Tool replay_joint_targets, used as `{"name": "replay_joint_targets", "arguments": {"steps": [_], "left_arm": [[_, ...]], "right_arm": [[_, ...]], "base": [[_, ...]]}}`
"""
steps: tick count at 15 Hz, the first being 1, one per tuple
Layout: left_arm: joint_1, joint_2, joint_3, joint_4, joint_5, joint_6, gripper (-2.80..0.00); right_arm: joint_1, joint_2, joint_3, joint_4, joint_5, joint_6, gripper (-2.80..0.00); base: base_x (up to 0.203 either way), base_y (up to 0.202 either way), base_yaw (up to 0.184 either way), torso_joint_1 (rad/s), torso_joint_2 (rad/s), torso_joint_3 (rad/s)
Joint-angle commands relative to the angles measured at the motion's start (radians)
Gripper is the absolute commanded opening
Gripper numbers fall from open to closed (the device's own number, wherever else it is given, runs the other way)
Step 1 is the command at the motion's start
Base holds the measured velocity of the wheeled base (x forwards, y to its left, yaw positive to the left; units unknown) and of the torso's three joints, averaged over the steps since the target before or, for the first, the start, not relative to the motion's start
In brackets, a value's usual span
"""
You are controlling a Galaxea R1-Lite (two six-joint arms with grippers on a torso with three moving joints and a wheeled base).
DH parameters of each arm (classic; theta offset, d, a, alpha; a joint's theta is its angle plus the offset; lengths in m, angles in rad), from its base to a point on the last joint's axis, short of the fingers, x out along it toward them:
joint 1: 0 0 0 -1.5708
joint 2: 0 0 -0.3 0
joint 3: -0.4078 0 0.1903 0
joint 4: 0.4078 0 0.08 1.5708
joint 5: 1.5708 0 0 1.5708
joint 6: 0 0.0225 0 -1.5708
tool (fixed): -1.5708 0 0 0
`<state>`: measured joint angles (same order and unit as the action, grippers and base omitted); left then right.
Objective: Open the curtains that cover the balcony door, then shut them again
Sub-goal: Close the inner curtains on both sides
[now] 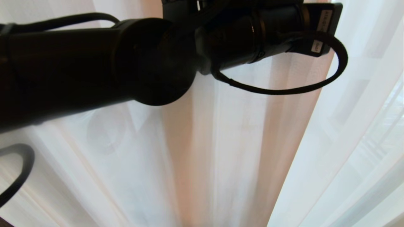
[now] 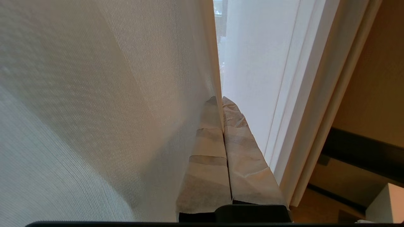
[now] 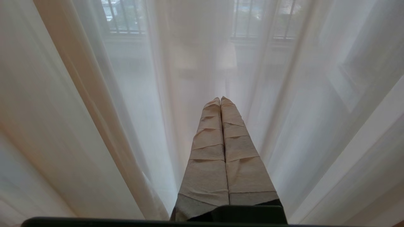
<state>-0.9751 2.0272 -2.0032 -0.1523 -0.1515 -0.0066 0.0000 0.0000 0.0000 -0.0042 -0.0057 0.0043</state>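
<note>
The curtains [image 1: 202, 151] fill my head view from edge to edge: sheer white panels in long folds, with a peach-tan strip running down the middle and daylight coming through the cloth. In the left wrist view a woven beige drape [image 2: 94, 104] hangs close on one side of the left gripper [image 2: 220, 100], and a pale white panel [image 2: 252, 78] hangs on the other. A narrow slit between the two cloths lets in bright light.

The left gripper has tape-wrapped fingers [image 2: 208, 164], and its jaws are pressed together. The edge of the woven drape runs down to the seam between the fingers, but I cannot tell whether any cloth is pinched there. The left arm [image 1: 94, 63] crosses the top of my head view as a dark silhouette, its cable [image 1: 284, 90] looping below the wrist, and it blocks the upper part of the curtains.

The right gripper [image 3: 220, 99] points into the sheer cloth, jaws together and holding nothing. Through the sheer I make out hazy railing bars [image 3: 123, 17], too blurred to read further; I cannot pick out the balcony door itself.

Beyond the pale panel, the left wrist view shows a tan wall [image 2: 375, 78] with a dark band [image 2: 363, 151] across it.
</note>
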Motion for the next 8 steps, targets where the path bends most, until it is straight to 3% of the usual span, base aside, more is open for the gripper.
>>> {"name": "replay_joint_targets", "arguments": {"steps": [1, 8], "left_arm": [[0.012, 0.01, 0.0, -0.013, 0.001, -0.001, -2.8], [0.185, -0.041, 0.0, -0.035, 0.022, 0.0, -2.8]], "right_arm": [[0.0, 0.0, 0.0, 0.0, 0.0, 0.0, -2.8], [0.0, 0.0, 0.0, 0.0, 0.0, 0.0, -2.8]], "base": [[0.0, 0.0, 0.0, 0.0, 0.0, 0.0], [0.0, 0.0, 0.0, 0.0, 0.0, 0.0]]}}
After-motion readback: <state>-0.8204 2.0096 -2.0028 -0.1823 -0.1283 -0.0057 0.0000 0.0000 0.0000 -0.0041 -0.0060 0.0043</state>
